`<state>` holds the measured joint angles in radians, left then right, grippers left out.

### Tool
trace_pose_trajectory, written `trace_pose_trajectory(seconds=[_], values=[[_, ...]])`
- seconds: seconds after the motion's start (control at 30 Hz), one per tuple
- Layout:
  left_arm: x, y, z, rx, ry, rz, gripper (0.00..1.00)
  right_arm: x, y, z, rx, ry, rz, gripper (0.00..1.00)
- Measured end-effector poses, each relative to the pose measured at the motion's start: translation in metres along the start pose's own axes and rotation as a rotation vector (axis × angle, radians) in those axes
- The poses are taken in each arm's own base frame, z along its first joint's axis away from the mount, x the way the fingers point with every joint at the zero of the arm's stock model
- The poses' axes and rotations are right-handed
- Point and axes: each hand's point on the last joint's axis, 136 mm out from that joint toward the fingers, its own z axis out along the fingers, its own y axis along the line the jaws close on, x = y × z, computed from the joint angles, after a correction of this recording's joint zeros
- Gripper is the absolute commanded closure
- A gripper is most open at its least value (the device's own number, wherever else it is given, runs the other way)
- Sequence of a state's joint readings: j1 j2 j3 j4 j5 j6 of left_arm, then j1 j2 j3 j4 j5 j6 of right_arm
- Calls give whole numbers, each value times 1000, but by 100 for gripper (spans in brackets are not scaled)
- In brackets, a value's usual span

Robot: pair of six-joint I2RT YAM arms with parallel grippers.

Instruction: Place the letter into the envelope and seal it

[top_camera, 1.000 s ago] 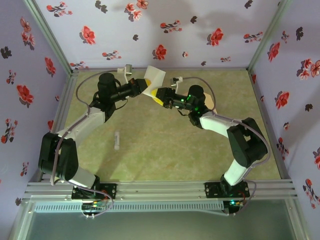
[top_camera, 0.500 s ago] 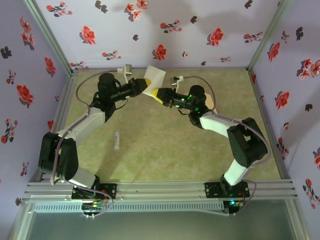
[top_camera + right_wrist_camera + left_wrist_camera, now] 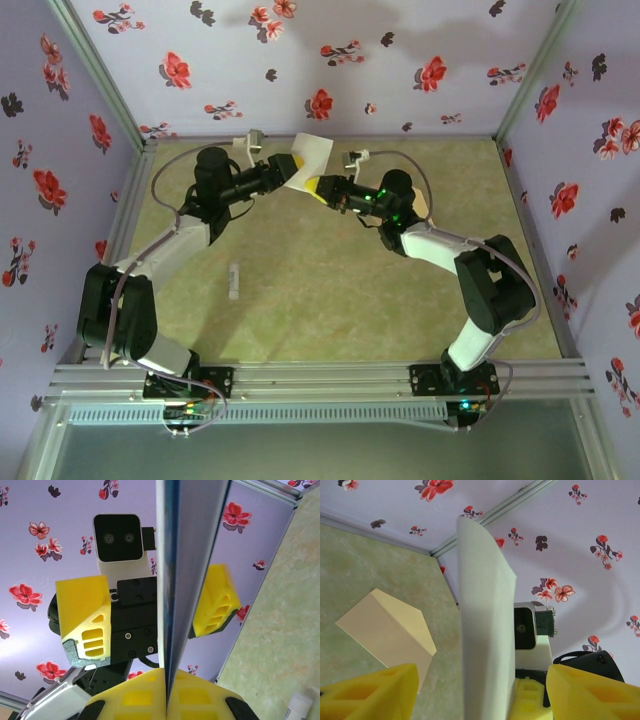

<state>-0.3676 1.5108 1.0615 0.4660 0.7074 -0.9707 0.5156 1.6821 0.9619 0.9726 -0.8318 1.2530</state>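
Note:
The letter (image 3: 311, 152), a white sheet with a blue edge, is held upright in the air near the back wall. My right gripper (image 3: 322, 186) is shut on its lower edge; in the right wrist view the yellow pads (image 3: 140, 697) pinch the sheet (image 3: 186, 555). My left gripper (image 3: 291, 170) stands open around the letter (image 3: 487, 630), with its fingers (image 3: 375, 692) apart from the sheet on both sides. The tan envelope (image 3: 387, 630) lies flat on the table with its flap open. In the top view the envelope (image 3: 426, 204) is partly hidden by the right arm.
A small white cylinder stick (image 3: 234, 281) lies on the green table left of centre, and its end (image 3: 300, 706) appears in the right wrist view. Floral walls (image 3: 330, 60) close the table on three sides.
My right gripper has shut on the letter. My left gripper has let go of it and opened. The sheet has shifted slightly.

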Motion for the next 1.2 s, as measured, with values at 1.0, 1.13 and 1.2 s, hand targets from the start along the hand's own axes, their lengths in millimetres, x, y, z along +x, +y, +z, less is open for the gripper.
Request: trace_pose_trajectory(seconds=[1.0,1.13,1.2], values=[[-11,6,-3,16,31,1,81,23,-2,3,19,138,21,100],[-11,6,-3,18,32,2,98,24,-2,4,19,143,23,95],[-11,6,-3,19,34,0,100,24,-2,4,19,143,20,85]])
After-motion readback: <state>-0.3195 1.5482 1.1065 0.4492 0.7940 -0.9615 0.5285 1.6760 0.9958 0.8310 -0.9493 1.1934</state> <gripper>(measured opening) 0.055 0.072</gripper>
